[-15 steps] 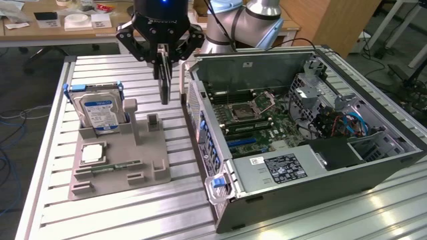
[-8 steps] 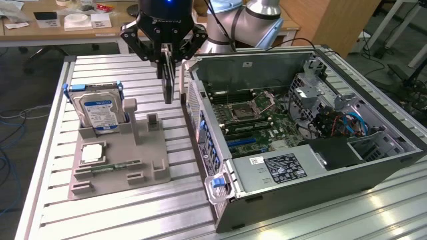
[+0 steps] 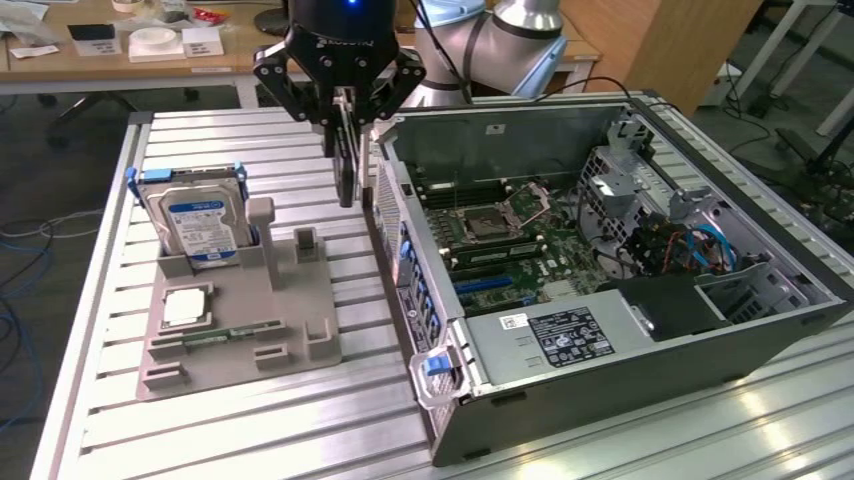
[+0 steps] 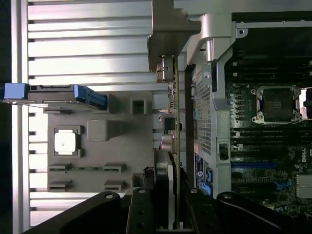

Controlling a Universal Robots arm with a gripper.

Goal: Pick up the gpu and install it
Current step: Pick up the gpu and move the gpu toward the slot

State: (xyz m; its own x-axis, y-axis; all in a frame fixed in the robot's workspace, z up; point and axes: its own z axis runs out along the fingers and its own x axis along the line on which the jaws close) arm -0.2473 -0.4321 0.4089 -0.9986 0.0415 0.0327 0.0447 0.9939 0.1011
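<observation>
Slatted metal table [image 3: 227, 440] beneath gpu [image 3: 347, 165], desk [image 3: 94, 66] behind

Bench [image 3: 267, 440] bright ribbed metal; parts holder [image 3: 300, 300] matt grey plastic; computer case [image 3: 641, 390] dull sheet metal; tool [image 3: 346, 125] and gpu [image 3: 348, 175] matt, dark.

Even, bright overhead light fills the exterior view. The table [image 3: 747, 440] slats throw soft glare toward the exterior view's right, and the inside of the case [image 3: 641, 390] sits in shade. The black gripper [image 3: 346, 118] and the gpu [image 3: 347, 170] read as dark shapes. In the wrist view the slats blaze nearly white, the chip [image 4: 66, 143] is washed out, and the motherboard [image 4: 273, 122] is dim.
</observation>
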